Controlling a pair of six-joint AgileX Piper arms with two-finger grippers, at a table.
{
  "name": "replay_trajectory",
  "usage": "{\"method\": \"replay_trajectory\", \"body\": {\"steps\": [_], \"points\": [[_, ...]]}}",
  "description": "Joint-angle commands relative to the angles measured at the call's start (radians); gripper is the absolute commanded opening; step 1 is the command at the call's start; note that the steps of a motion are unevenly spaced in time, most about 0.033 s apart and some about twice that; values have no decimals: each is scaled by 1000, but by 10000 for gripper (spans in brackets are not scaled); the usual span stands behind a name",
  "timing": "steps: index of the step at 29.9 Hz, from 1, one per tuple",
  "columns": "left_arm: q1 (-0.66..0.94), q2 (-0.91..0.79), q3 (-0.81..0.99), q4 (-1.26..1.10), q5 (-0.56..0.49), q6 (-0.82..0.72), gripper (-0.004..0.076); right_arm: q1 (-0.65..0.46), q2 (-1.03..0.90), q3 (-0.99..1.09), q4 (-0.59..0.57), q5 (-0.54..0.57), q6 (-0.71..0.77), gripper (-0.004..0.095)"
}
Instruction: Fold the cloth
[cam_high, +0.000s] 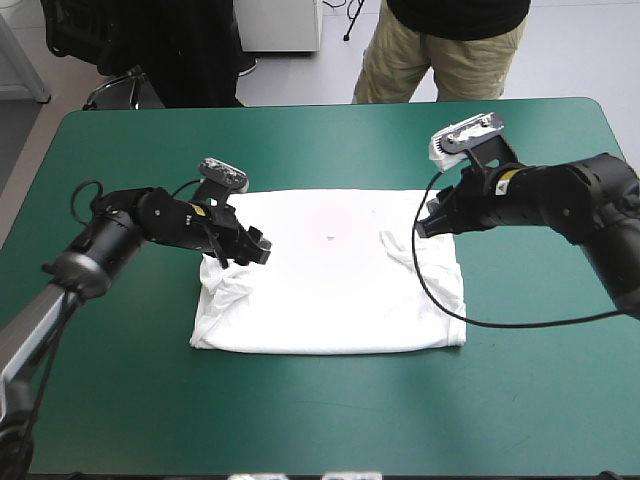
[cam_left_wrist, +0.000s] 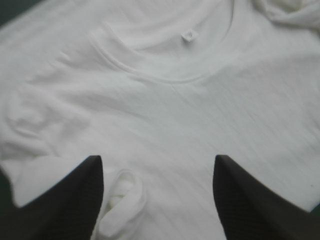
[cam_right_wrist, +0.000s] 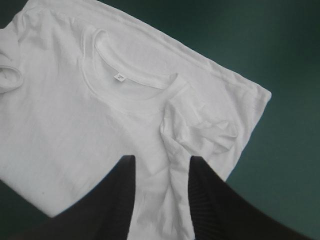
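Note:
The white T-shirt (cam_high: 340, 290) lies spread on the teal-green cover, its collar toward the far edge and both sleeves turned inward. My left gripper (cam_high: 255, 250) hovers over the shirt's left shoulder. Its fingers stand open (cam_left_wrist: 157, 160) above the white cloth (cam_left_wrist: 175, 115), with the rolled left sleeve (cam_left_wrist: 120, 200) just beside one finger. My right gripper (cam_high: 425, 225) is above the shirt's right shoulder. Its fingers are a little apart (cam_right_wrist: 160, 160), high above the crumpled right sleeve (cam_right_wrist: 205, 132). The collar label (cam_right_wrist: 119, 76) shows ahead of it.
Bare teal-green cover (cam_high: 330, 420) surrounds the shirt on every side, widest toward the right side. The shirt's left sleeve is bunched (cam_high: 215, 300).

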Motion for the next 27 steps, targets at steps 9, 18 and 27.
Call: {"method": "replay_trajectory", "body": {"steps": [9,18,27], "points": [[-1,-313,261,351,63,-409,456,-6,-274,366,-40,-126,137,331],[-1,-316,479,357,-95,-532,456,-6,-312,619,-36,-264,177,329],[-1,-205,577,363,-189,-565,456,-6,-312,725,-35,-368,185,328]]}}
